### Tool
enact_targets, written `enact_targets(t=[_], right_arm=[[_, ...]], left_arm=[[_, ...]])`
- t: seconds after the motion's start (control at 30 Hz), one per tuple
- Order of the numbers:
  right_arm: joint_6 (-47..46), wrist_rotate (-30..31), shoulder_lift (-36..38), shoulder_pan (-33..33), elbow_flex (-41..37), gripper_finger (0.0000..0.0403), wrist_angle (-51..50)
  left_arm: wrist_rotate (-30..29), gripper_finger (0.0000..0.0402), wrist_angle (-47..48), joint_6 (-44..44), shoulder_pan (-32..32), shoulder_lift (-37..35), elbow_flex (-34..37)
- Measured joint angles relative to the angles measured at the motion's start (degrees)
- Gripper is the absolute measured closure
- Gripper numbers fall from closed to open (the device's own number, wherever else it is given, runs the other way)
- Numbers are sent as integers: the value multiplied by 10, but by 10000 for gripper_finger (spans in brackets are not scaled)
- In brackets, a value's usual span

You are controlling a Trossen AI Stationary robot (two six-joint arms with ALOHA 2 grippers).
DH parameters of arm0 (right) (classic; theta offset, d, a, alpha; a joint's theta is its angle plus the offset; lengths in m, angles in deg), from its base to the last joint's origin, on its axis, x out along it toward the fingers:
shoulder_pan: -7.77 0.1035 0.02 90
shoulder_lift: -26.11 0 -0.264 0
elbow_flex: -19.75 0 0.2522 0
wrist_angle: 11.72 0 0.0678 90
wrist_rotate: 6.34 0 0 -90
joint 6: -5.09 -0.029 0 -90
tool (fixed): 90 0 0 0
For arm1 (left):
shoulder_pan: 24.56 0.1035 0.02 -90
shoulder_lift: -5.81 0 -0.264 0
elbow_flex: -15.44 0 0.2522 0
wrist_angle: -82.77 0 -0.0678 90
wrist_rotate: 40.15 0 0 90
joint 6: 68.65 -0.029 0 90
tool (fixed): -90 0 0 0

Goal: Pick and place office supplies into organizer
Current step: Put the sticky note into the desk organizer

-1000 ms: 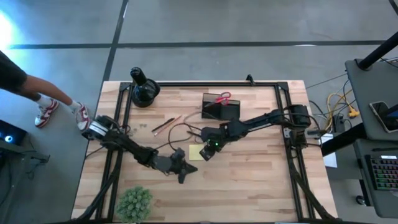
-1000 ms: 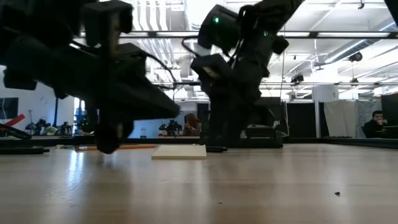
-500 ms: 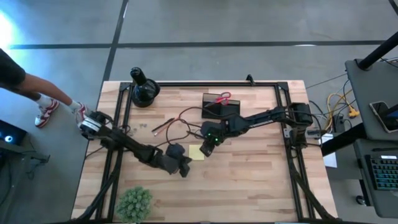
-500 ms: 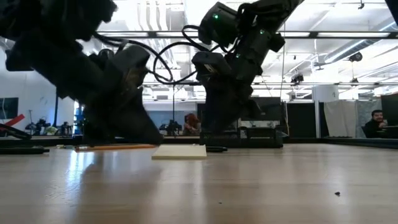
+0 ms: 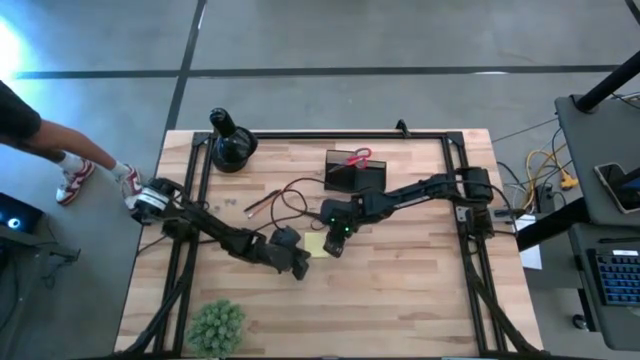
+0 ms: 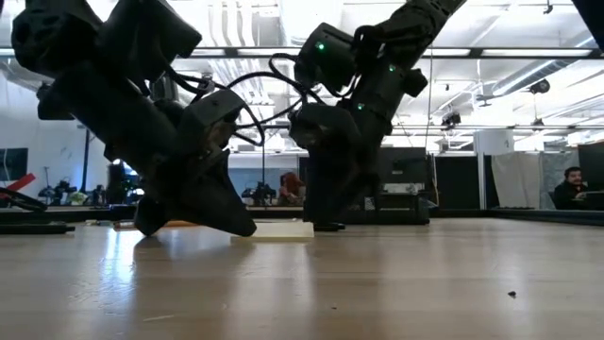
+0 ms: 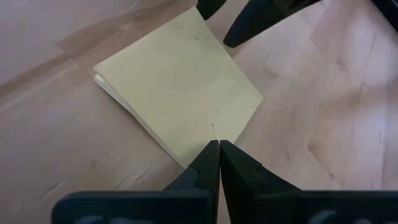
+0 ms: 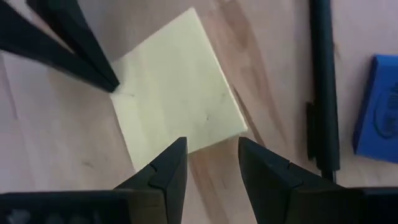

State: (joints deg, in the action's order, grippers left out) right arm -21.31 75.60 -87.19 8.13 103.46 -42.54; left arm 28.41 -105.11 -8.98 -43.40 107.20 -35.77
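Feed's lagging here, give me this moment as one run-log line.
left claw: shut, tip at sticky-note pad corner | right claw: open over pad | pad: flat on table

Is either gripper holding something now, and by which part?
Nothing is held. The left gripper is shut at a corner of the sticky-note pad; the right gripper is open over it.

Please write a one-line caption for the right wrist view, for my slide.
Open right gripper over the square yellow sticky-note pad on the wooden table, shut left gripper at its corner, black pen beside it.
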Motion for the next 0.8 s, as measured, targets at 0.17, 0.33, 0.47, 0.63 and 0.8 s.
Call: enact_targets(t=[0.17,0.33,0.47,0.63,0.8], right_arm=[[66,-27,-11,2,1,268,-1],[114,-26,-19,7,15,268,-3],[151,-15,-21,7,37,268,14],[170,-7,-20,7,63,268,11],[174,-8,-20,8,72,268,17]], left_arm=[[0,401,7,-2,1,0,-1],[-11,401,7,-8,1,0,1],[-16,401,5,-21,5,1,1],[-23,401,2,-49,8,2,0],[-27,401,0,-51,14,2,4]])
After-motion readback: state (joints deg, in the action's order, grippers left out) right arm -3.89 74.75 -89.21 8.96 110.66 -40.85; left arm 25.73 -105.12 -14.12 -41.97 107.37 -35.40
